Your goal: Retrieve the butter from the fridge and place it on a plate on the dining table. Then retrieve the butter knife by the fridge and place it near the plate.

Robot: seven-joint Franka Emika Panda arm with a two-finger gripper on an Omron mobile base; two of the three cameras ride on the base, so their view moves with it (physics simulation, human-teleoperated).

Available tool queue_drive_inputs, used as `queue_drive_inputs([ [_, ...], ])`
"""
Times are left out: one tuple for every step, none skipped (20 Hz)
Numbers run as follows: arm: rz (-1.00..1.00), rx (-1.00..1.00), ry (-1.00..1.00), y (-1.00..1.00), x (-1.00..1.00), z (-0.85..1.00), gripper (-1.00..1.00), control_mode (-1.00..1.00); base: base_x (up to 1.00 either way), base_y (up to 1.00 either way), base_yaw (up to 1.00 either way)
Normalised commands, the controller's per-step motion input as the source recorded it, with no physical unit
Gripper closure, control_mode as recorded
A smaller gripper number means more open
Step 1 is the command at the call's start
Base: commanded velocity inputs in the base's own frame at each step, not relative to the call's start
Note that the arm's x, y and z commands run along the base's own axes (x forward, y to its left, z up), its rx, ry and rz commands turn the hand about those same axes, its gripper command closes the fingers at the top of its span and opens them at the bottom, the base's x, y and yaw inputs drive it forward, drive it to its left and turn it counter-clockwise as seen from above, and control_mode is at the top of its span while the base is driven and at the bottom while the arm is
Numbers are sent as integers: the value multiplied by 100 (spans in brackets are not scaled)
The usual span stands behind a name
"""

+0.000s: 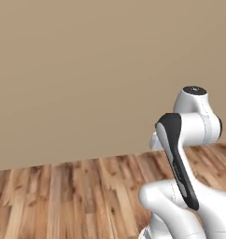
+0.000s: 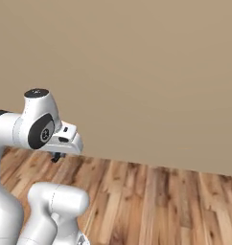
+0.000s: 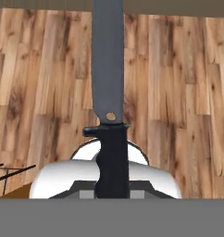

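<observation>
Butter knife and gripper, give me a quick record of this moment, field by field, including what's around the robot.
held item: butter knife, dark handle, grey blade
grip: gripper shut on the handle
blade direction: points away from the hand, over the wood floor
surroundings: plain tan wall ahead, plank floor below
arm: folded close to the base
fridge, plate, table: not visible here

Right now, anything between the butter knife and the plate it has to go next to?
Can't say. The gripper is shut on the butter knife, held over bare wooden floor facing a tan wall. Neither the plate nor the table is visible here, so the path can't be checked.
</observation>
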Motion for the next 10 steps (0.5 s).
queue_drive_inputs([
  [0,0,0,0,0,0,100,100,100,0,44],
  [0,0,0,0,0,0,100,100,100,-9,52],
  [0,0,0,0,0,0,100,100,100,-11,60],
  [0,0,0,0,0,0,100,100,100,-16,66],
  [0,0,0,0,0,0,100,100,100,-15,71],
  [0,0,0,0,0,0,100,100,100,-14,75],
  [0,0,0,0,0,0,100,100,100,-14,79],
  [0,0,0,0,0,0,100,100,94,-12,81],
  [0,0,0,0,0,0,100,100,90,-14,82],
  [0,0,0,0,0,0,100,100,86,-15,82],
])
